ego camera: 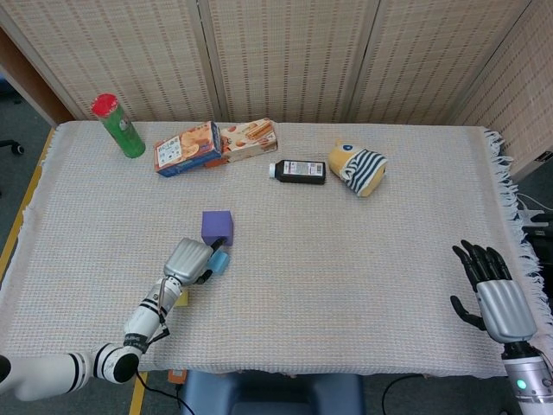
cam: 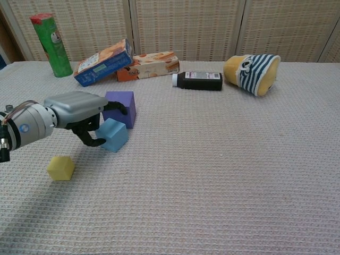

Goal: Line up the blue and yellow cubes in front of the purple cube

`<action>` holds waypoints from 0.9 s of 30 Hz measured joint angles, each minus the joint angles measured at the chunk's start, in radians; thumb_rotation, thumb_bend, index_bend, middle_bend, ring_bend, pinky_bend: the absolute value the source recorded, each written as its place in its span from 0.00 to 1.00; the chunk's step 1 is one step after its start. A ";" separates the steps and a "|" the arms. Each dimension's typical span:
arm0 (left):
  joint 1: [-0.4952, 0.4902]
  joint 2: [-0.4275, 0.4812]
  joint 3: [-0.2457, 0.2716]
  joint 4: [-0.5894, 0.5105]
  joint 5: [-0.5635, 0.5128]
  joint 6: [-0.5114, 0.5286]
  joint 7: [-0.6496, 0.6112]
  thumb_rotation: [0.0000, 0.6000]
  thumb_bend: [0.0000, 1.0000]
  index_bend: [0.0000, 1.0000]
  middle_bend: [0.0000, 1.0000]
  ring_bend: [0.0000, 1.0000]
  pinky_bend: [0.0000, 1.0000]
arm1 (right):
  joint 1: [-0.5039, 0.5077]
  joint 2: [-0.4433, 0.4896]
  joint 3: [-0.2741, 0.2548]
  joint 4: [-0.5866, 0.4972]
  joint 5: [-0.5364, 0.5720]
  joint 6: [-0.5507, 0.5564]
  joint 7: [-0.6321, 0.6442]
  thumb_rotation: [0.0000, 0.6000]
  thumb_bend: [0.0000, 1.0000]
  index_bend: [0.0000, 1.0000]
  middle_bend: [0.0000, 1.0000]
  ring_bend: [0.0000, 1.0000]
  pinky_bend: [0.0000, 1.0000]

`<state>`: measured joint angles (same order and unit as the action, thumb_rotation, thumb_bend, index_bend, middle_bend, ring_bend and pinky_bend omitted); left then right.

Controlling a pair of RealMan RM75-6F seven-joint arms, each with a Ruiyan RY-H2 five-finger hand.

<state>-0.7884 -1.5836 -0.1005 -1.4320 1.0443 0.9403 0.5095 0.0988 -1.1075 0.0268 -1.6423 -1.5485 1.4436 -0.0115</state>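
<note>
While my left hand [cam: 79,114] opens its fingers [cam: 94,139] off the blue cube [cam: 112,135], I set it just before the purple cube [cam: 121,106]; the yellow cube [cam: 60,168] waits nearer me than my fingers. My right hand [ego camera: 497,298] rests spread, holding nothing.

Three cubes (purple cube [cam: 121,106], blue cube [cam: 112,135], yellow cube [cam: 60,167]), two boxes [cam: 103,61] [cam: 150,65], one green canister [cam: 53,45], one dark bottle [cam: 199,81], one plush toy [cam: 252,73]
</note>
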 measured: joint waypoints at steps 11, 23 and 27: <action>0.093 0.101 0.069 -0.164 0.143 0.137 -0.028 1.00 0.36 0.26 1.00 1.00 1.00 | -0.002 0.005 -0.009 -0.005 -0.018 0.006 0.006 1.00 0.10 0.00 0.00 0.00 0.00; 0.122 0.108 0.099 -0.164 0.130 0.082 -0.051 1.00 0.38 0.36 1.00 1.00 1.00 | -0.007 0.007 -0.012 -0.008 -0.028 0.015 0.011 1.00 0.10 0.00 0.00 0.00 0.00; 0.123 0.098 0.102 -0.162 0.143 0.073 -0.052 1.00 0.38 0.33 1.00 1.00 1.00 | -0.007 0.008 -0.012 -0.007 -0.028 0.015 0.013 1.00 0.10 0.00 0.00 0.00 0.00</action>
<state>-0.6655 -1.4856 0.0017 -1.5941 1.1870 1.0133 0.4574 0.0920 -1.0995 0.0145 -1.6491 -1.5765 1.4589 0.0019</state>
